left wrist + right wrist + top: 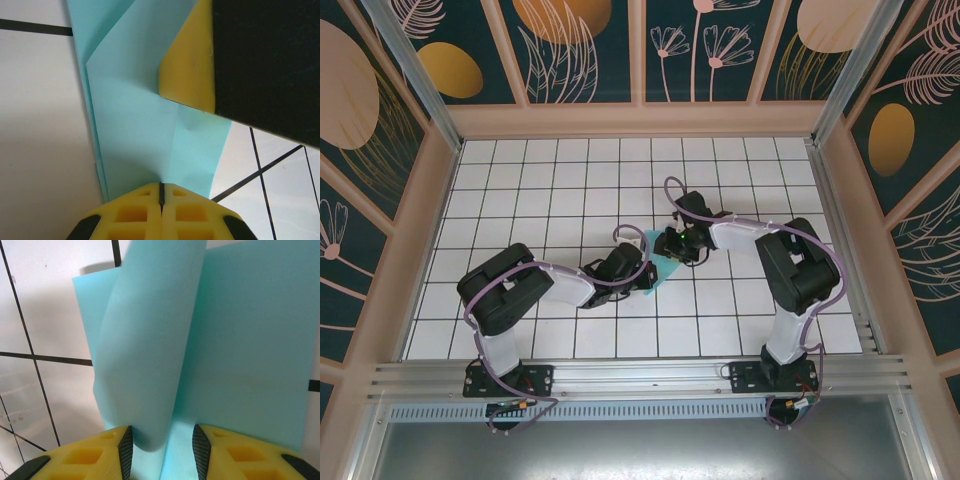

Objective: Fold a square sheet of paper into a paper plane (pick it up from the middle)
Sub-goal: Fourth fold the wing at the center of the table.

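Observation:
The square sheet of paper (661, 272), light blue and partly folded into layers, lies on the white grid table between both grippers. My left gripper (642, 268) is at its near-left edge. In the left wrist view the left gripper (161, 189) has its jaws shut on the edge of the paper (140, 130), which puckers at the seam. A yellow fingertip (187, 70) of the right gripper rests on the sheet farther along. My right gripper (162, 445) stands open over the paper (250, 340). A curled-up flap (145, 350) rises between its pads, against the left one.
The white grid table (550, 190) stretches behind and to both sides of the paper. Patterned walls with a wooden frame (640, 118) enclose it. An aluminium rail (640, 375) runs along the near edge by the arm bases.

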You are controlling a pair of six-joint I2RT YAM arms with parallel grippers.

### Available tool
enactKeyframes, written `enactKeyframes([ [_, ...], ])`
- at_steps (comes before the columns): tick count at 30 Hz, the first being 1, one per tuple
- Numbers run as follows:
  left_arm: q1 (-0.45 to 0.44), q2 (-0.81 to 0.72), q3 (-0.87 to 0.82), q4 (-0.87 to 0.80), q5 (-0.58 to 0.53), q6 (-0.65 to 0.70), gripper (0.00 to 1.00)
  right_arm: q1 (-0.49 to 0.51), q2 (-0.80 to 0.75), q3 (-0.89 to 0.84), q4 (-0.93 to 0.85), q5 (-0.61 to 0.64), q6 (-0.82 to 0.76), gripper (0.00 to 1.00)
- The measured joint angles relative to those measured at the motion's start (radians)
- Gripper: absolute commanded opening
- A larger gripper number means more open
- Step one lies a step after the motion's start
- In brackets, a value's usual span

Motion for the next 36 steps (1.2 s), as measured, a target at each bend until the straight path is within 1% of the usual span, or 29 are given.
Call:
enactKeyframes([
  [5, 0.005, 0.0, -0.011, 0.018, 0.019, 0.002, 0.0, -0.035, -0.092, 0.0, -0.012, -0.014, -0.034, 0.4],
  [7, 0.007, 0.0, -0.02, 0.034, 0.029, 0.008, 0.0, -0.05, -0.143, 0.0, 0.006, -0.033, -0.056, 0.35],
  [9, 0.008, -0.005, -0.034, 0.048, 0.042, 0.016, 0.0, -0.056, -0.175, -0.004, 0.035, -0.055, -0.078, 0.26],
  [12, 0.008, -0.031, -0.074, 0.068, 0.071, 0.028, 0.0, -0.054, -0.185, -0.039, 0.096, -0.114, -0.102, 0.18],
  [15, 0.008, -0.061, -0.113, 0.072, 0.097, 0.043, 0.0, -0.046, -0.17, -0.095, 0.135, -0.167, -0.118, 0.14],
  [23, 0.008, -0.075, -0.136, 0.082, 0.12, 0.074, 0.0, 0.002, -0.119, -0.149, 0.191, -0.223, -0.124, 0.11],
  [31, 0.008, -0.075, -0.136, 0.08, 0.127, 0.115, 0.0, 0.03, -0.047, -0.149, 0.208, -0.222, -0.13, 0.11],
  [36, 0.008, -0.077, -0.135, 0.076, 0.129, 0.134, 0.0, 0.03, -0.039, -0.149, 0.206, -0.203, -0.129, 0.1],
])
